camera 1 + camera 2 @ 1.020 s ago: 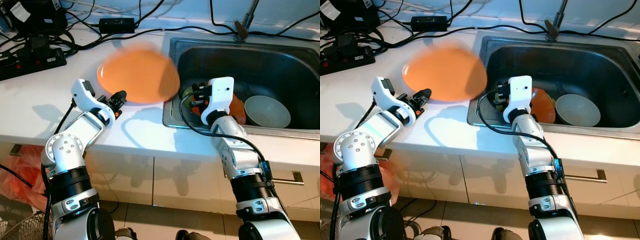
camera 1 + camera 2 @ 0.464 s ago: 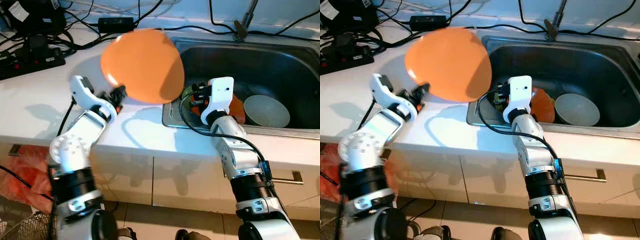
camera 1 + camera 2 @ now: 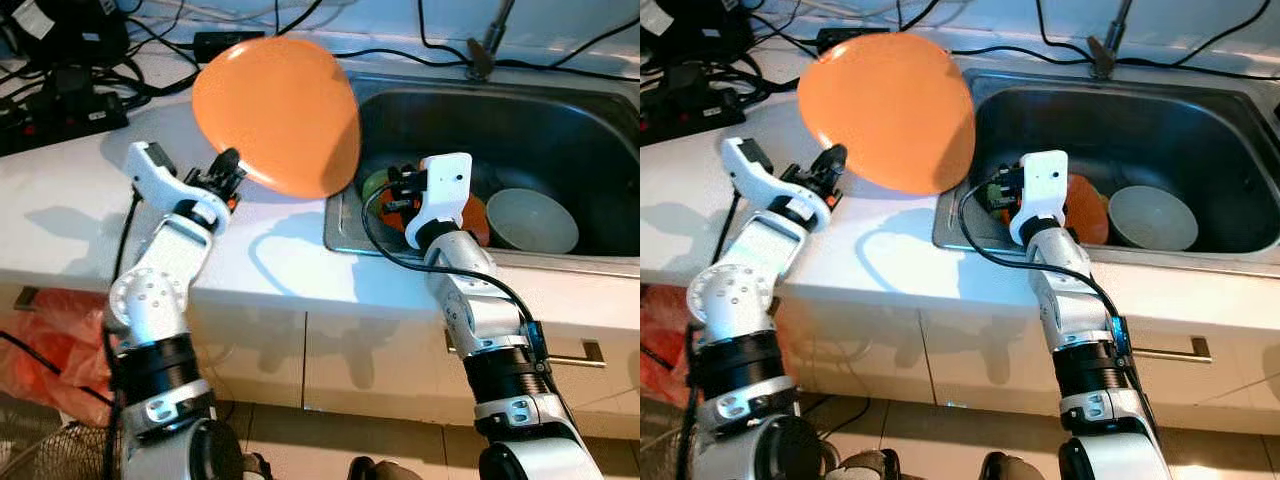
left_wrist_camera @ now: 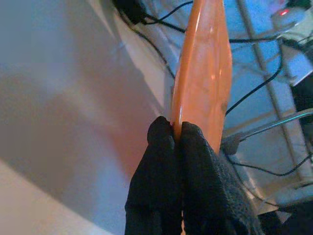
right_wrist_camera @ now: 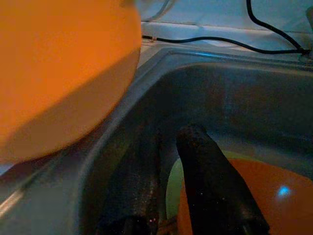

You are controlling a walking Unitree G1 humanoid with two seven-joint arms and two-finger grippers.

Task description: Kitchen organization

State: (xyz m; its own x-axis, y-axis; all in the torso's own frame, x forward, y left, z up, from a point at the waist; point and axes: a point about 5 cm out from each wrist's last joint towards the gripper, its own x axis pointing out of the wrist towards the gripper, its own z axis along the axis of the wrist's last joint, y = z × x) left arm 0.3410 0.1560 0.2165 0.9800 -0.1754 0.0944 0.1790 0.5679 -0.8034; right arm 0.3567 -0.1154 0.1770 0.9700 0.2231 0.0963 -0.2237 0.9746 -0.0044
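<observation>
White kitchen counter (image 3: 70,215), cluttered with cables (image 3: 150,60), beside steel sink (image 3: 560,120). Held aloft over counter edge: orange plate (image 3: 275,115), pinched by its rim in left gripper (image 3: 222,170). Right gripper (image 5: 171,161) slightly parted, empty, at about rim height over sink. Thin edge grip judged liable to slip, dropping plate.

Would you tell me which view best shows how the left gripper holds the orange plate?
The left wrist view: the left gripper pinches the orange plate at its rim, seen edge-on. The eye views show the whole tilted plate above the counter but the grip small. The right wrist view shows part of the plate's face.
</observation>
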